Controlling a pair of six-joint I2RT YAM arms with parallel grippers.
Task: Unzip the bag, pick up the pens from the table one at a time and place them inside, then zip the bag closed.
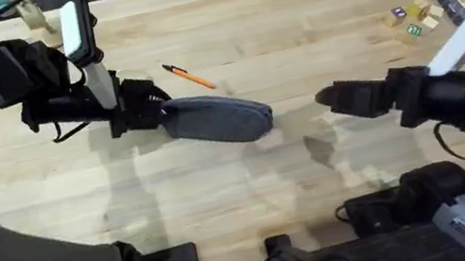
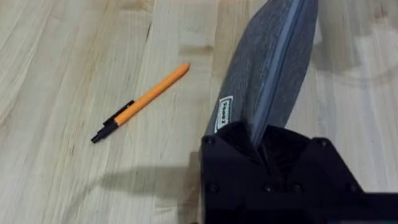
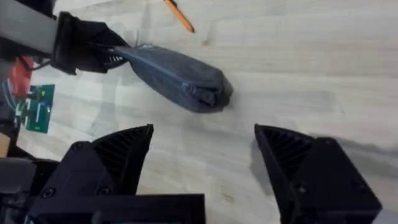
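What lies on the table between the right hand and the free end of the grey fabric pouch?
Nothing: bare wooden table separates the open right hand from the grey fabric pouch, seen overhead.

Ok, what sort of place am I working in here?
Probably a robotics lab workbench: a butcher-block table, small lettered blocks at its far right corner, and a bare green circuit board near the left arm. The left tool grips the grey bag.

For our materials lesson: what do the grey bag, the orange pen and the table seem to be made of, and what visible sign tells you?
Bag: apparently woven fabric, matte grey with a fine weave and a stitched zip line.
Pen: probably plastic, a smooth orange barrel with a black tip end.
Table: wood, with pale planks, visible grain and joint lines.
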